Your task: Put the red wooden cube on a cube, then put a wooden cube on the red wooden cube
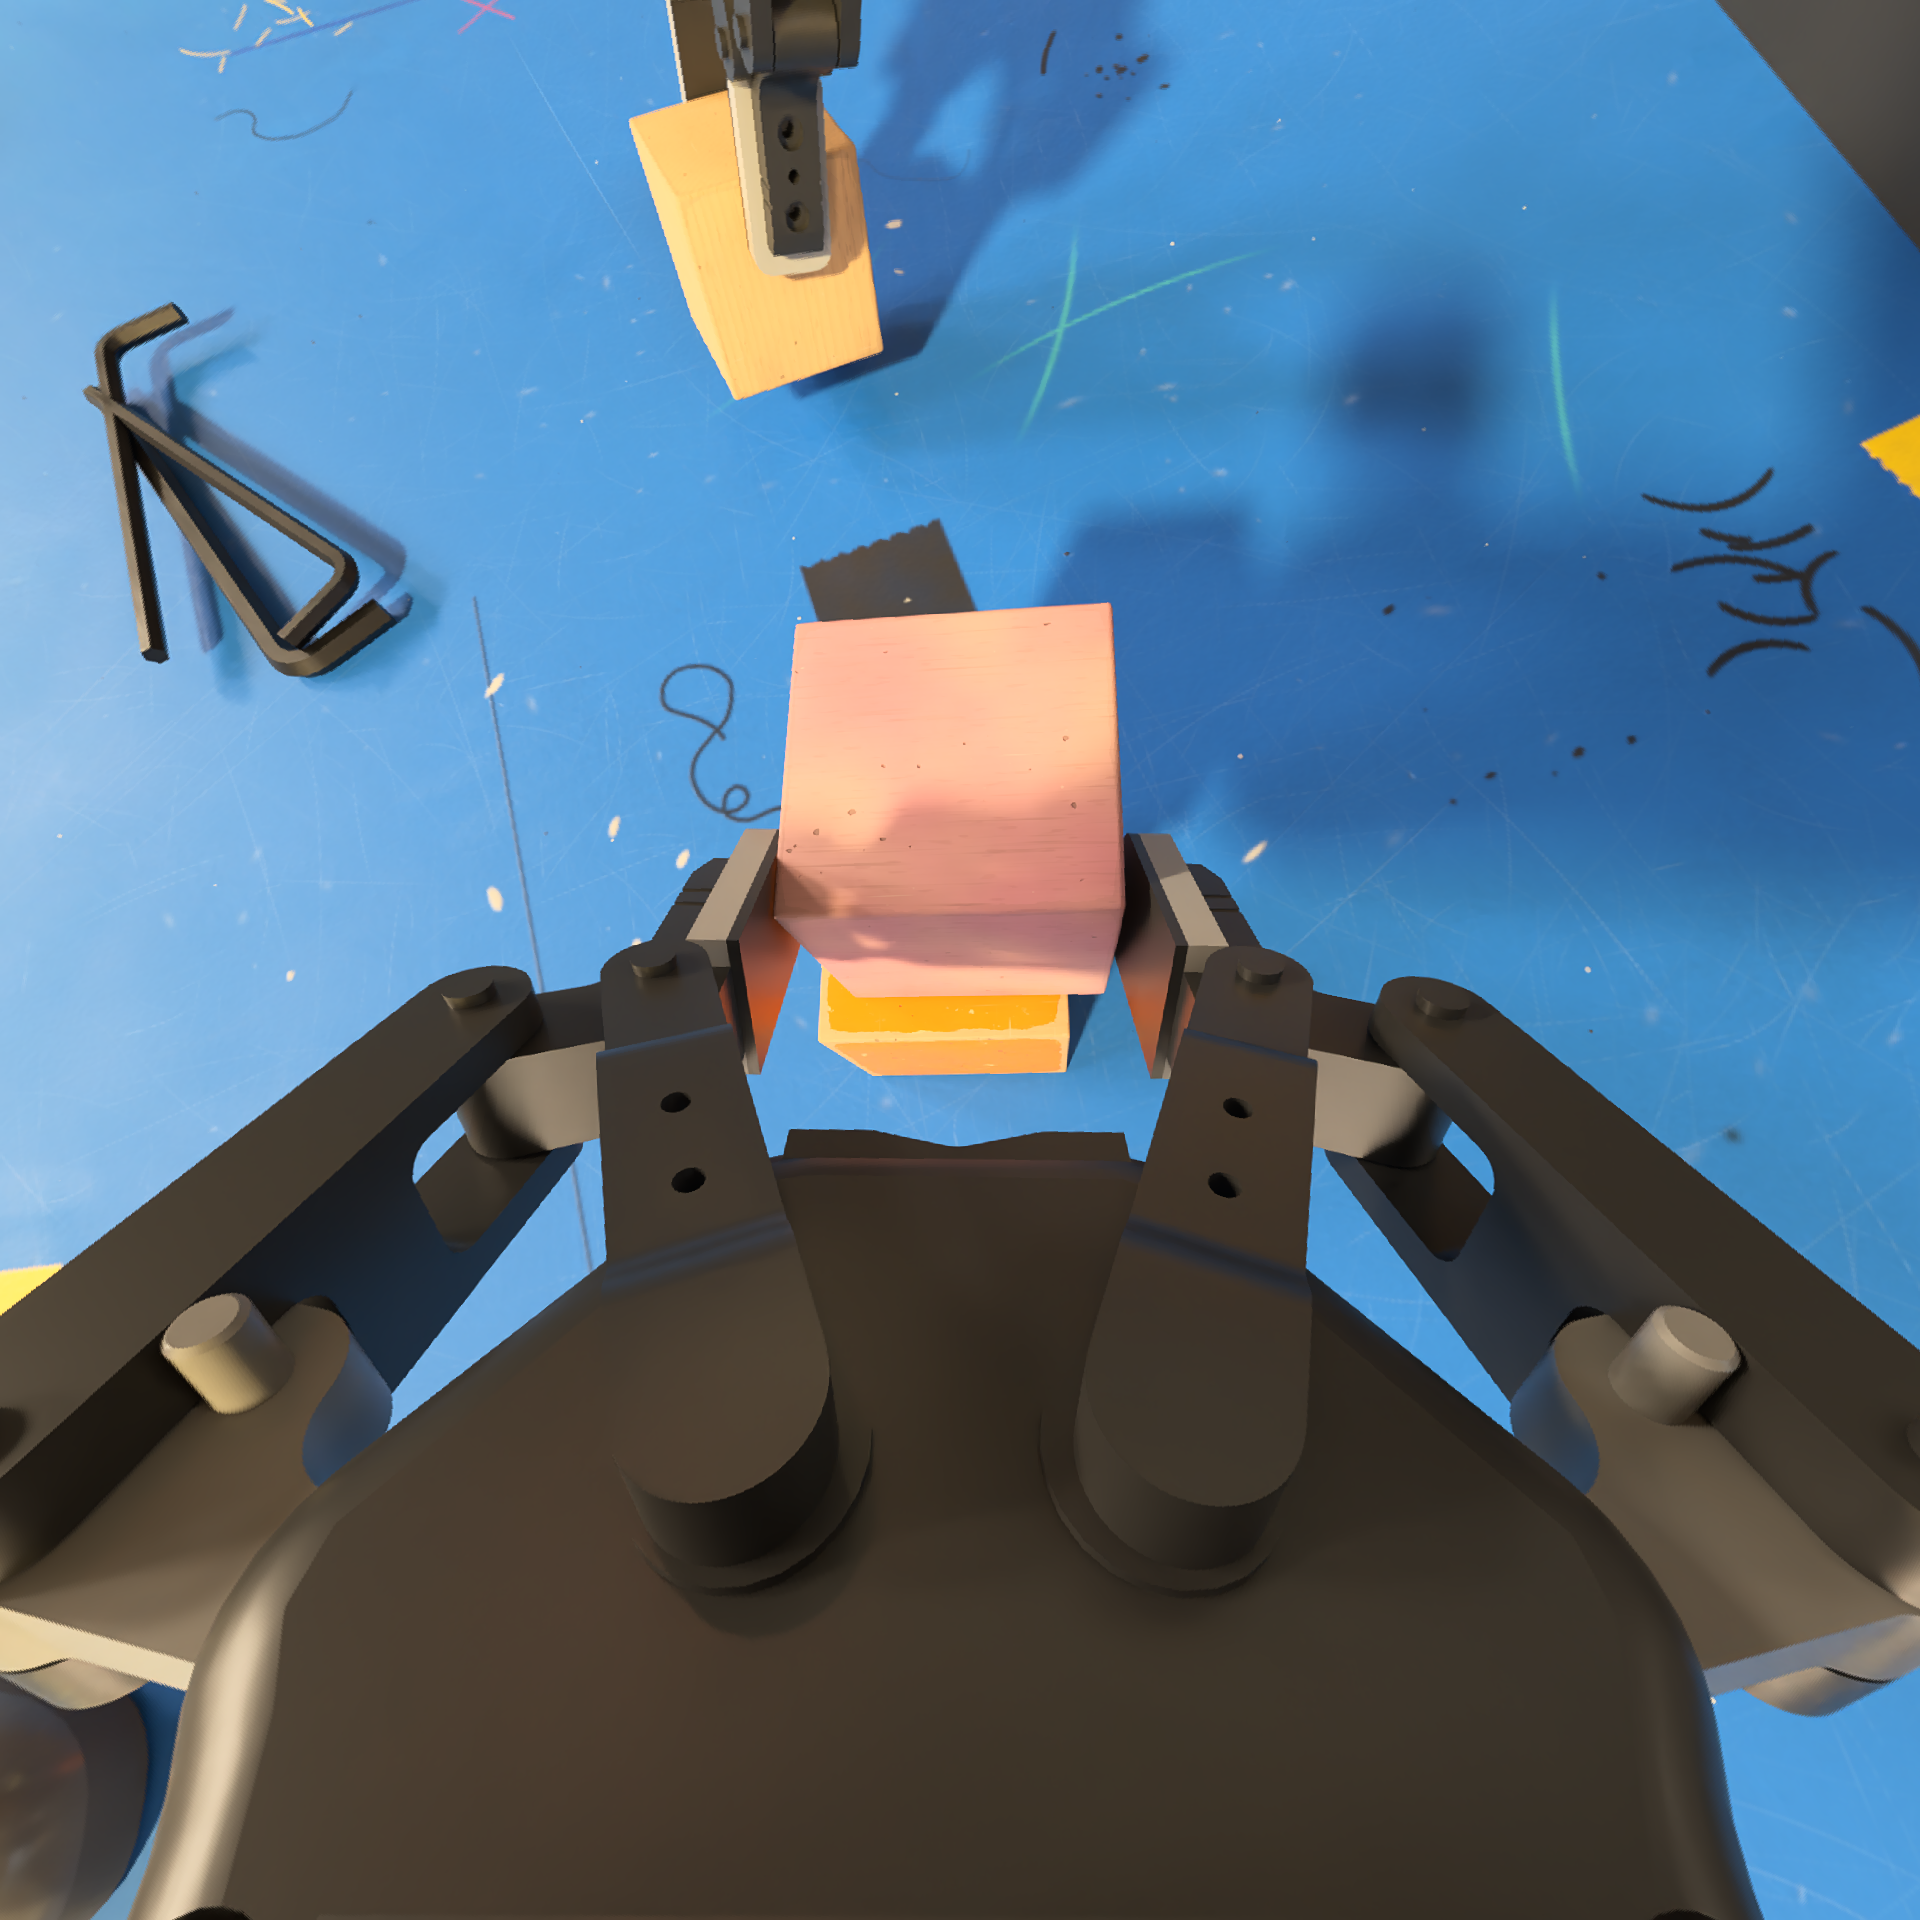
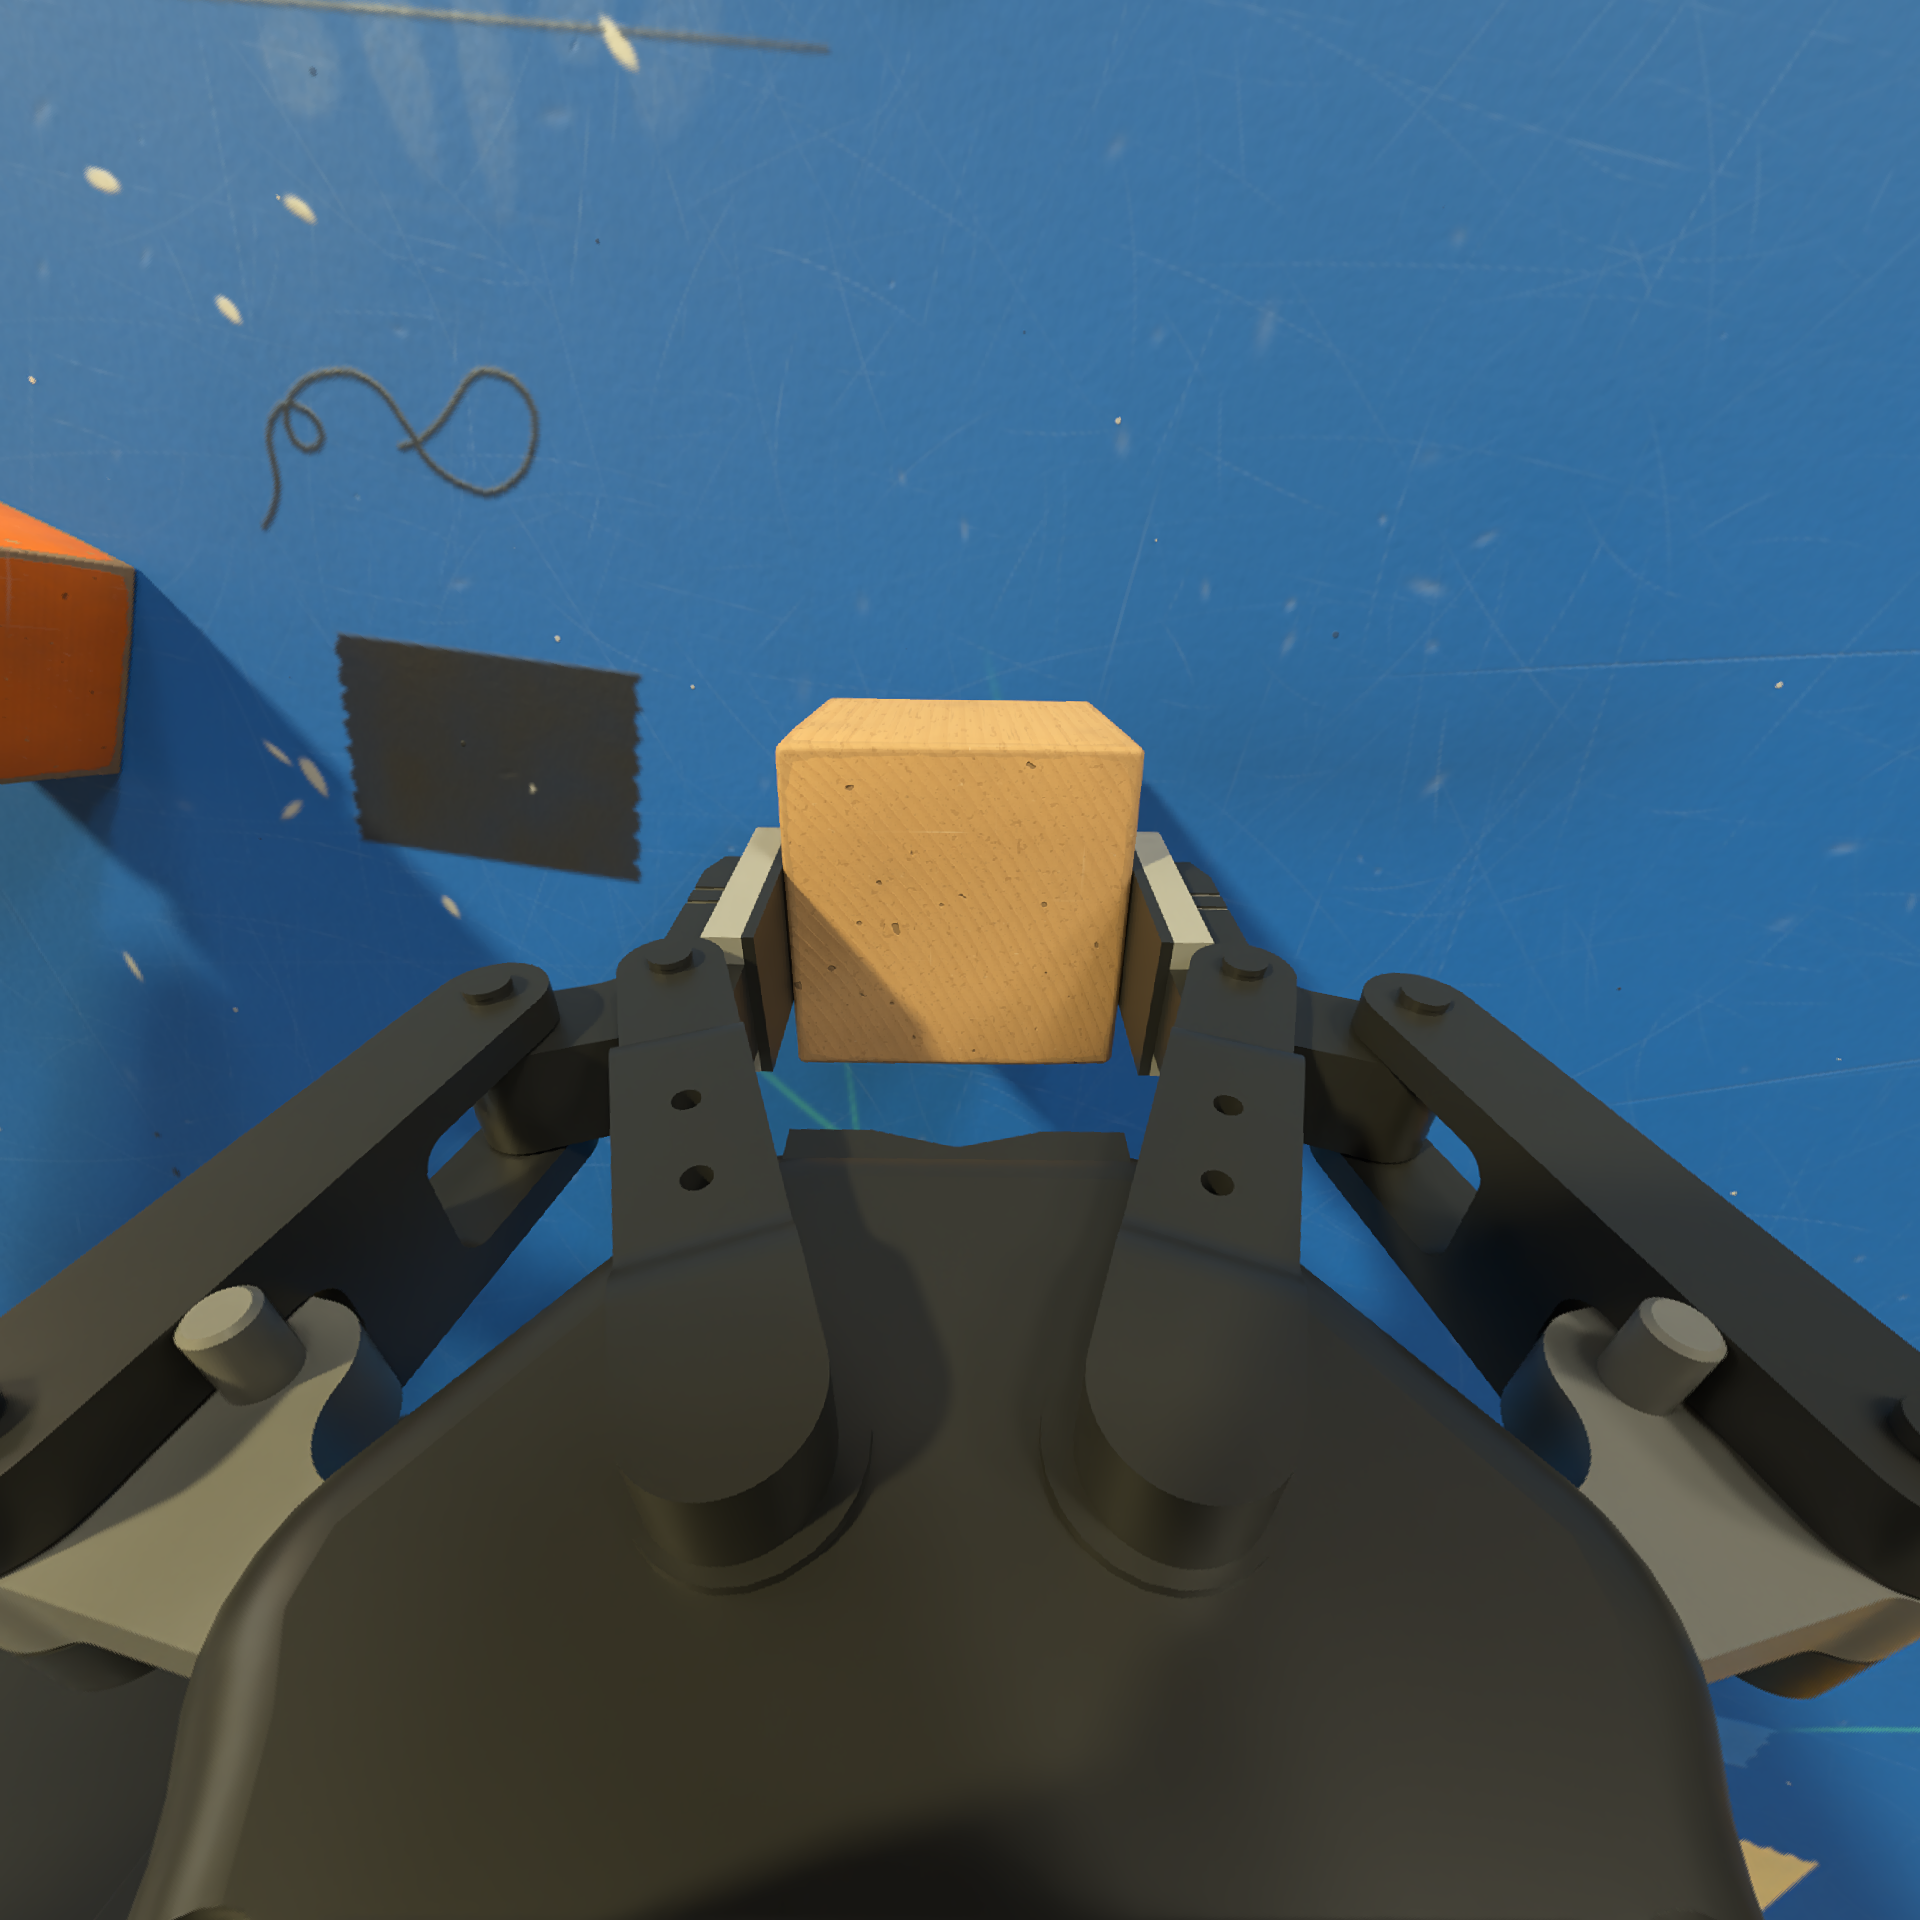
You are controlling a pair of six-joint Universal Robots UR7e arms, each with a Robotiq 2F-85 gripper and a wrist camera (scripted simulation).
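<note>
The left tool [image 1: 951,951] grips the red cube [image 1: 951,790] by its sides, just above an orange cube [image 1: 943,1031] on the blue worktop [image 1: 1455,935]. The right tool [image 2: 956,945] clamps a plain wooden cube [image 2: 956,894], held clear of the worktop. Farther out lie bent hex keys [image 1: 223,520], a dark patch of tape [image 2: 488,758] and a curl of thread [image 2: 405,431].

Red cube [image 1: 951,790] between left gripper [image 1: 951,935] fingers, above orange cube [image 1: 943,1031]. Wooden cube [image 2: 956,883] within right gripper [image 2: 956,940]. Hex keys [image 1: 223,509] far left.
</note>
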